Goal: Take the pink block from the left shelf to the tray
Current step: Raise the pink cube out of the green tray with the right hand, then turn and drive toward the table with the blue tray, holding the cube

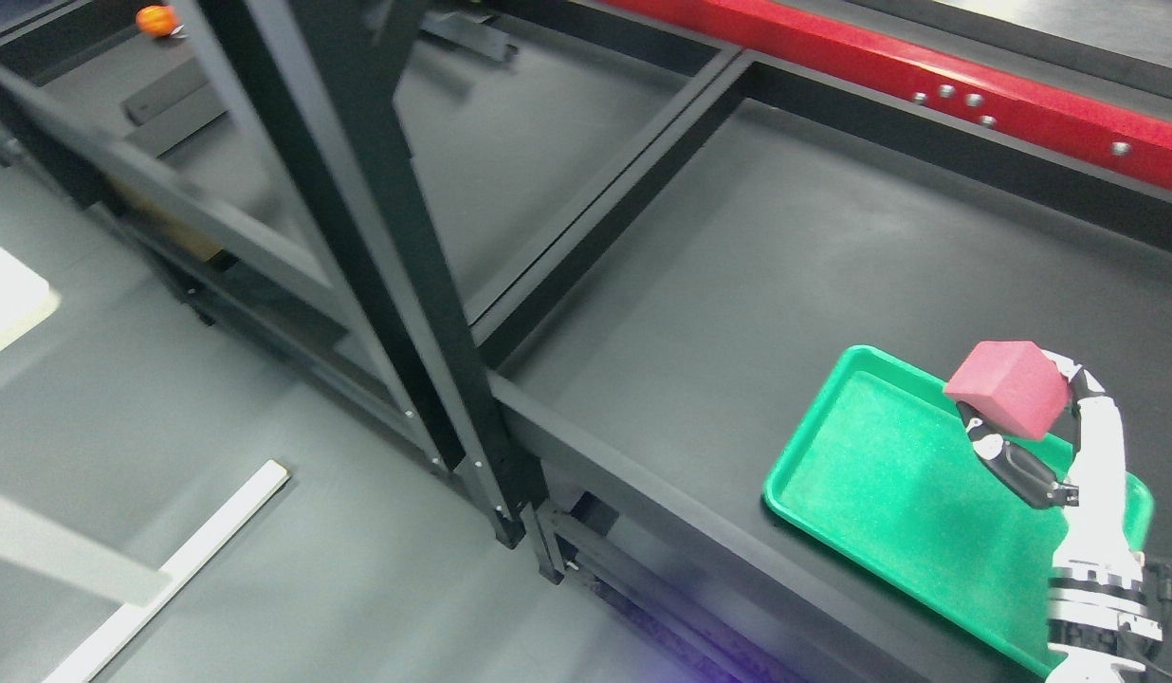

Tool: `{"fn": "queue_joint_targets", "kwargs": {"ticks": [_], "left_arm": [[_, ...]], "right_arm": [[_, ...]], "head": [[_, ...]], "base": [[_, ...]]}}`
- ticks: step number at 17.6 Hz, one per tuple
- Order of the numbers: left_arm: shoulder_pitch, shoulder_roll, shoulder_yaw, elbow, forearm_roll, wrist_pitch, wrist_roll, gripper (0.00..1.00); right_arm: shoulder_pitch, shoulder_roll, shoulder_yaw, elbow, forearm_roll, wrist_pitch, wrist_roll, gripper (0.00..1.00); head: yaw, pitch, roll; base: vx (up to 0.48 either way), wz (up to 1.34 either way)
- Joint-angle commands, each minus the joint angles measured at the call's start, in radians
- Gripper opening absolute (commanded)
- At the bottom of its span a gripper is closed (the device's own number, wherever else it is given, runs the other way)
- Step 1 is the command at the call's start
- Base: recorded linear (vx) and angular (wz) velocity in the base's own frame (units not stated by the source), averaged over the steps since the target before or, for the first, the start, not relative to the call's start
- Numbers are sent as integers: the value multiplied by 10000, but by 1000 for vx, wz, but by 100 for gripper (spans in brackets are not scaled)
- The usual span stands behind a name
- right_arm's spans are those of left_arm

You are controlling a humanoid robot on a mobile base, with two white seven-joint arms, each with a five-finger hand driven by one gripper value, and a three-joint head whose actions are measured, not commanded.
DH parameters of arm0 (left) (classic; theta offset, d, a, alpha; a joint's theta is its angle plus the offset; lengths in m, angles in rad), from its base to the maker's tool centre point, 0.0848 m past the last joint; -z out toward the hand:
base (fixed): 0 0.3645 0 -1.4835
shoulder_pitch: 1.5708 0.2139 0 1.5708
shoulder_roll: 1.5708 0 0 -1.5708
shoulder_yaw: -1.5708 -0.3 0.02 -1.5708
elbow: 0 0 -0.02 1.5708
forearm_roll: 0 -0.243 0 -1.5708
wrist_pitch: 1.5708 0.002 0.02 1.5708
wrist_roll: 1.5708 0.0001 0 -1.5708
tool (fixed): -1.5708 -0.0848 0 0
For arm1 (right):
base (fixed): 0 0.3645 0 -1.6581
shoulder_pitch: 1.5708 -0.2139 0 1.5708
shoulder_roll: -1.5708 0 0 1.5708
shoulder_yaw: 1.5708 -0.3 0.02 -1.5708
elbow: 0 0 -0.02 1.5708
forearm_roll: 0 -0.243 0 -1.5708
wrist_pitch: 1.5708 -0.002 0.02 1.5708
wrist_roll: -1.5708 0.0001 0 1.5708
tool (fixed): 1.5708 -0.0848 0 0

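Gripping pink foam block (pixel 1008 387) with my right hand (pixel 1041 446) over green plastic tray (pixel 861 493); black steel post (pixel 377 247) left; dark shelf surface (pixel 738 285).

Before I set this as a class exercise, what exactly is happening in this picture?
The robot's right hand is holding a pink block above a green tray, which sits on a dark shelf surface. The fingers are closed around the block, and it has not been set down yet. The tray looks empty. The left arm is out of view. A small orange object lies far off on another shelf.
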Motion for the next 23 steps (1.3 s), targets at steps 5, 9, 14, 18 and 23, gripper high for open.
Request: {"fn": "queue_joint_targets", "kwargs": {"ticks": [5,9,14,18,23], "left_arm": [[92,175,0,0,-15,-5,7,100],[92,175,0,0,-15,-5,7,100],[92,175,0,0,-15,-5,7,100],[92,175,0,0,-15,-5,7,100],[92,175,0,0,-15,-5,7,100]], "right_arm": [[5,-149,-4,-90,4,4,14,3],[5,-149,-20,-90,4,4,-1,3],[20,-149,-81,-90,4,-11,-1,3],[20,-149,-81,-90,4,4,-1,3],[20,-149,-81,-90,-11,-11,-1,3]], "head": [[0,1,0],[0,1,0],[0,2,0],[0,2,0],[0,2,0]], "base": [[-70,498],[-97,576],[-129,600],[-135,657],[-134,676]]}}
